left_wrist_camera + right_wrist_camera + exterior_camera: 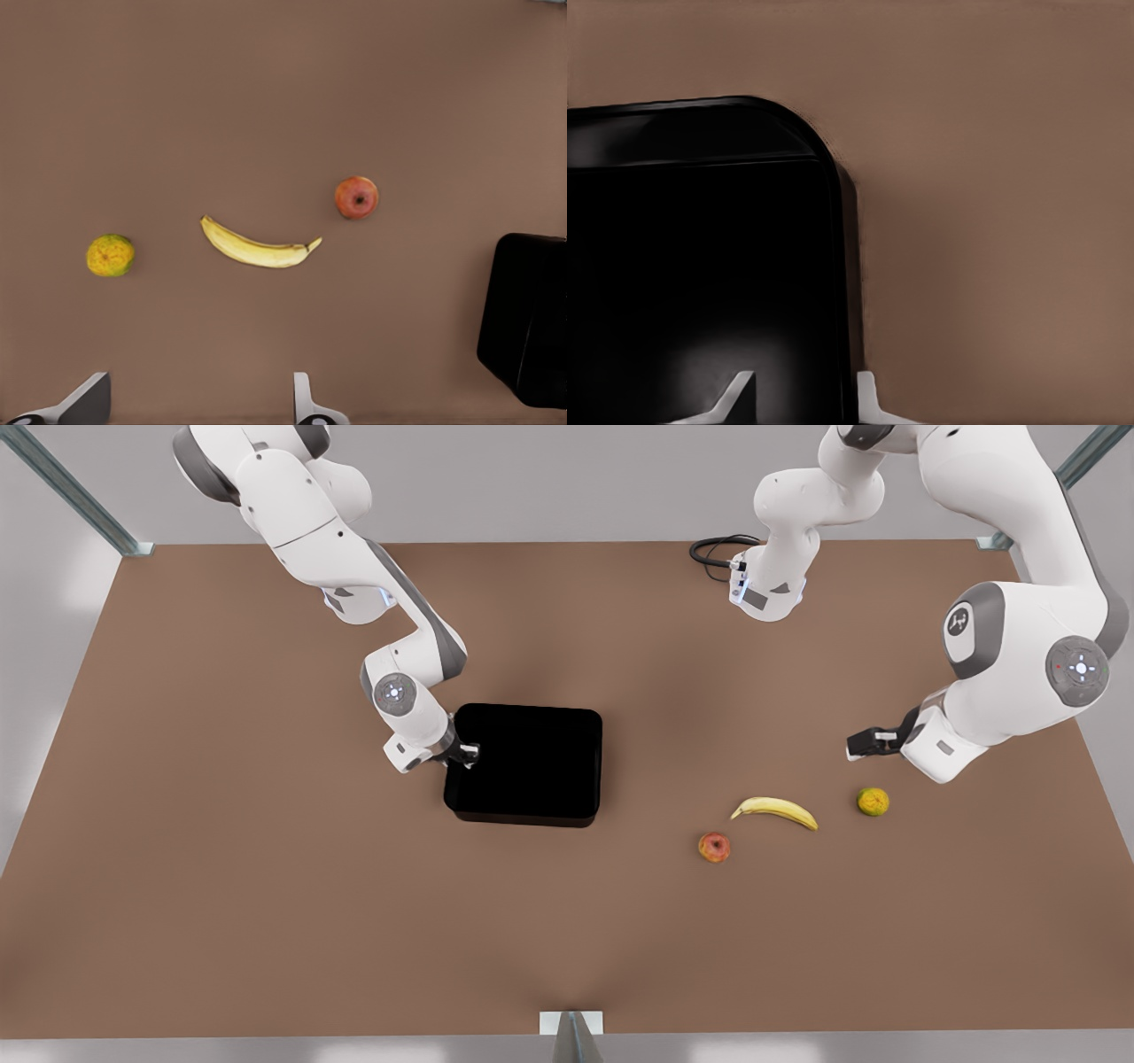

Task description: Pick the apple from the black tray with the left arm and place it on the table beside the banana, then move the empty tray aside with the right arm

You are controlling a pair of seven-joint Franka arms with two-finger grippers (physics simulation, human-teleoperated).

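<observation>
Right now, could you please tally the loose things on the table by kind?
Apple: 1
Banana: 1
Citrus fruit: 1
Black tray: 1
Total: 4

The apple [714,847] lies just beside the banana [774,811], black tray [525,763] well apart.

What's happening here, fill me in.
The apple is already out of the black tray and lies on the table just off one end of the banana; a small yellow-green citrus fruit sits past the other end. The left gripper hangs open above the fruit, holding nothing. The right gripper is at the tray's edge on the front view's left, its fingers straddling the wall. The tray is empty.
</observation>
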